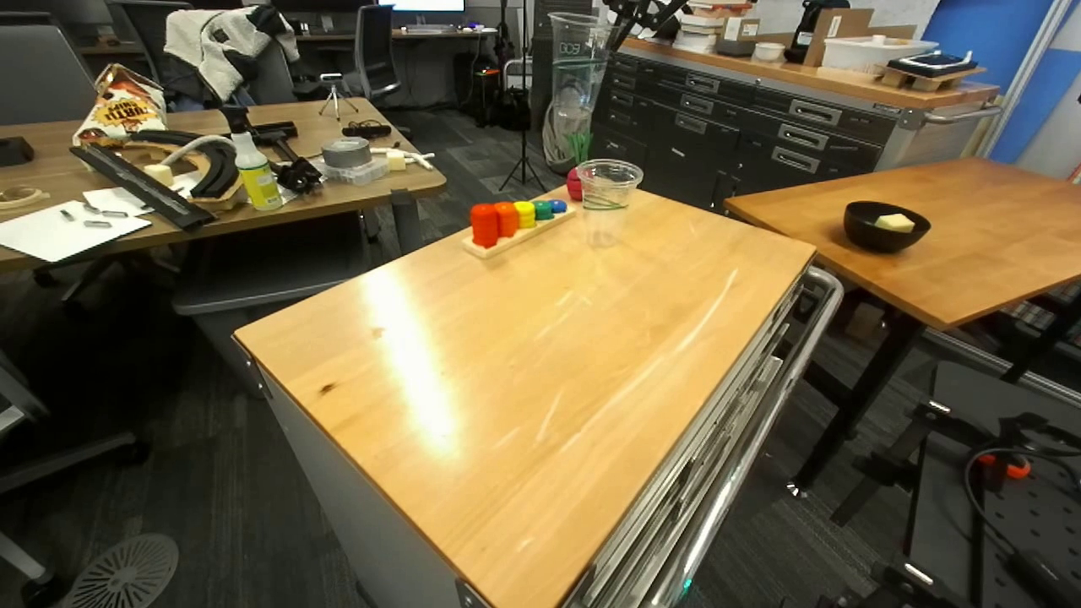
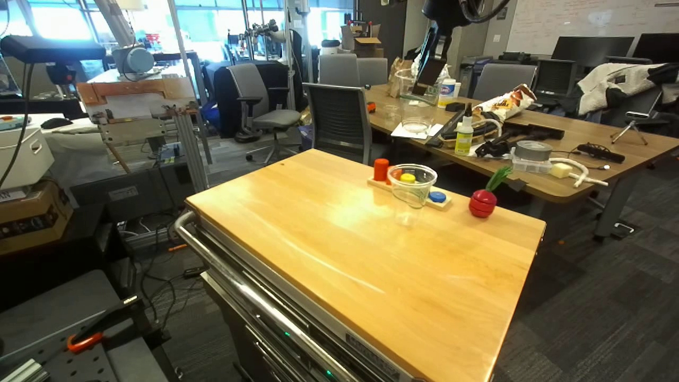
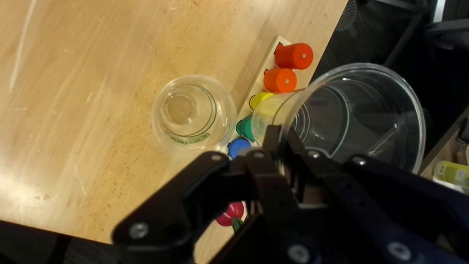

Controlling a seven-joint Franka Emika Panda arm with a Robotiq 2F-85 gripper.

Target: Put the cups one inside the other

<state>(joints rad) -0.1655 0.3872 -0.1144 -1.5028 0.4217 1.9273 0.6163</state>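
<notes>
Clearly, the nesting is unfinished. From left to right in the wrist view, the wooden worktop [image 3: 84, 121] spreads first; then comes the standing cup [image 3: 194, 112], upright with its mouth upward, which I take for the receiver because another can sink straight into it. Just right of it runs a rack of coloured blocks [image 3: 270, 60], near enough that a stray swing might knock it. Farther right, the gripper [image 3: 282, 137] is pinched narrow on the rim of the held cup [image 3: 348, 117], one finger seemingly inside the mouth and one outside, a hold that leaves the base free to enter first. In both exterior views this cup hangs mouth up, higher than the standing one; whether it is a single cup or several stacked, I cannot tell. Next, I judge, it calls for carrying left and centring before lowering.
</notes>
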